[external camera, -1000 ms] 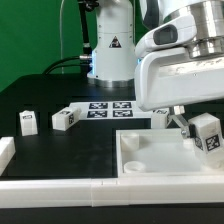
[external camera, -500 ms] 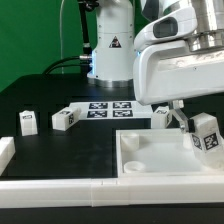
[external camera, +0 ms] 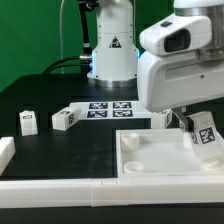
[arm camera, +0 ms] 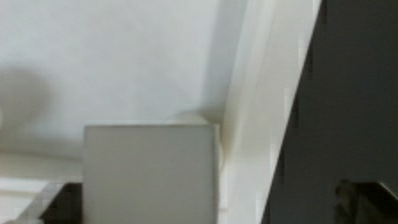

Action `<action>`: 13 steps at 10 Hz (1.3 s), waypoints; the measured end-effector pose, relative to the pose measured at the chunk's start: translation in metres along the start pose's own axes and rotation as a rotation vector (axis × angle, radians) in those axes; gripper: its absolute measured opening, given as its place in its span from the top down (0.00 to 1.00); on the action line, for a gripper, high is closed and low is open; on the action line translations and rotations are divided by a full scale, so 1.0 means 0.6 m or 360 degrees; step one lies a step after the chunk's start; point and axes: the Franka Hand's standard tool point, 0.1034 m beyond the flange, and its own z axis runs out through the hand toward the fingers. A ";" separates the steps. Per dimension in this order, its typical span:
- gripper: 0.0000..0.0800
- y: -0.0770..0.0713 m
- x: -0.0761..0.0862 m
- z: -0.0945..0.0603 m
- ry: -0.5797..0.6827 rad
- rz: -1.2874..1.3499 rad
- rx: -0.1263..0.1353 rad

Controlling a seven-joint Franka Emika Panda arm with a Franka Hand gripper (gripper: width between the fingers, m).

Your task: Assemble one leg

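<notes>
The hand (external camera: 197, 128) is standing spread wide around the leg (external camera: 207, 134) at the tray's (external camera: 150, 160) three o'clock corner; its fingertips are hidden.

- Green backdrop (external camera: 30, 35) across the upper left of the exterior frame, evenly lit, no folds to be made out.
- Black table (external camera: 60, 150) over the middle and lower left, matte, with a faint sheen.
- White rail (external camera: 60, 187) along the lower edge, a seam near mid-frame.
- Dark cable (external camera: 62, 40) down the backdrop, upper left.
</notes>
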 end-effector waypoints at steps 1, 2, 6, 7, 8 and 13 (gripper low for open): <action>0.19 -0.001 0.002 0.001 -0.0077 0.0000 0.0015; 0.19 0.000 0.004 0.003 -0.0084 0.0001 0.0017; 0.19 0.016 0.012 -0.003 0.0046 0.0027 -0.0003; 0.19 0.025 0.003 -0.004 0.0105 0.0042 -0.0014; 0.19 0.032 -0.013 0.002 0.0123 0.0053 -0.0022; 0.19 0.024 -0.029 0.019 0.0126 0.0046 -0.0026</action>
